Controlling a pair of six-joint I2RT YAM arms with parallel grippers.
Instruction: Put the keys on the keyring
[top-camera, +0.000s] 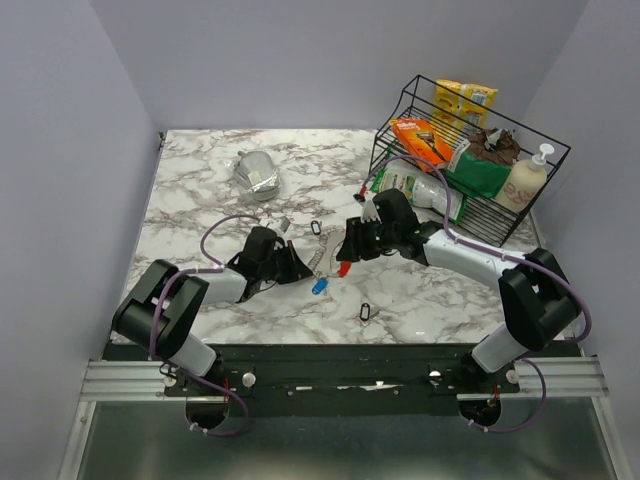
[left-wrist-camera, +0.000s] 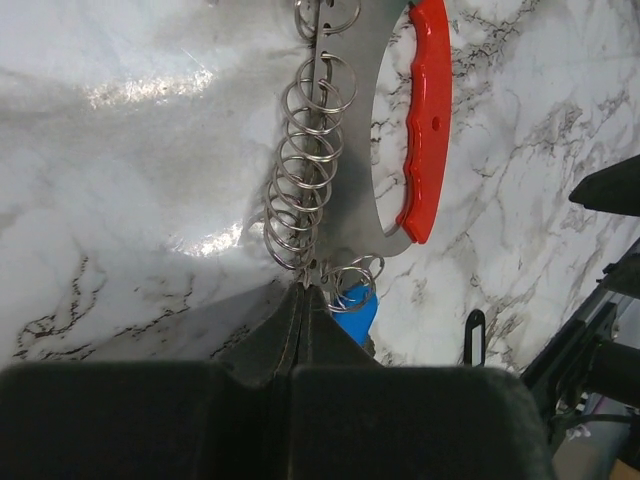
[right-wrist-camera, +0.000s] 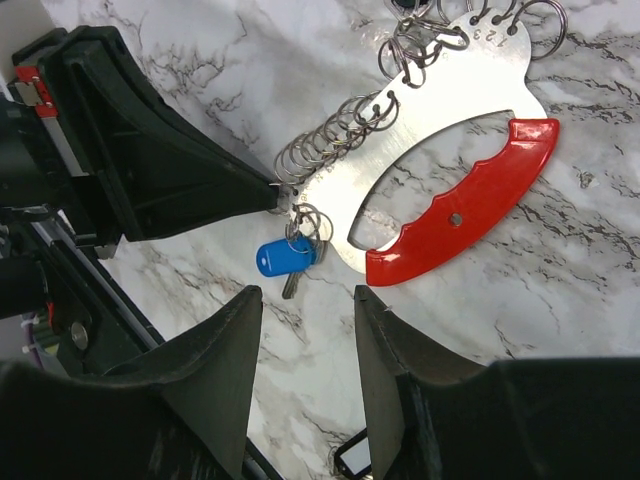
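The keyring (top-camera: 322, 262) lies on the marble between my arms: a silver plate (right-wrist-camera: 440, 110) with a row of wire rings (left-wrist-camera: 305, 170), a curved red tag (left-wrist-camera: 430, 120) and a small blue tag (right-wrist-camera: 285, 257). My left gripper (left-wrist-camera: 300, 290) is shut, its tips pinching the plate's end by the rings, right above the blue tag (left-wrist-camera: 355, 310). My right gripper (right-wrist-camera: 308, 295) hovers open just short of the red tag (right-wrist-camera: 470, 210), holding nothing. One black key (top-camera: 316, 228) lies beyond the keyring. The other key (top-camera: 366, 312) lies nearer, also seen as the key (left-wrist-camera: 474, 338) and the key (right-wrist-camera: 352, 458).
A black wire basket (top-camera: 505, 225) with snack packs and a lotion bottle stands at the back right. A crumpled silver pouch (top-camera: 258, 172) lies at the back left. A small grey camera sits on the left gripper. Grey walls close in the table.
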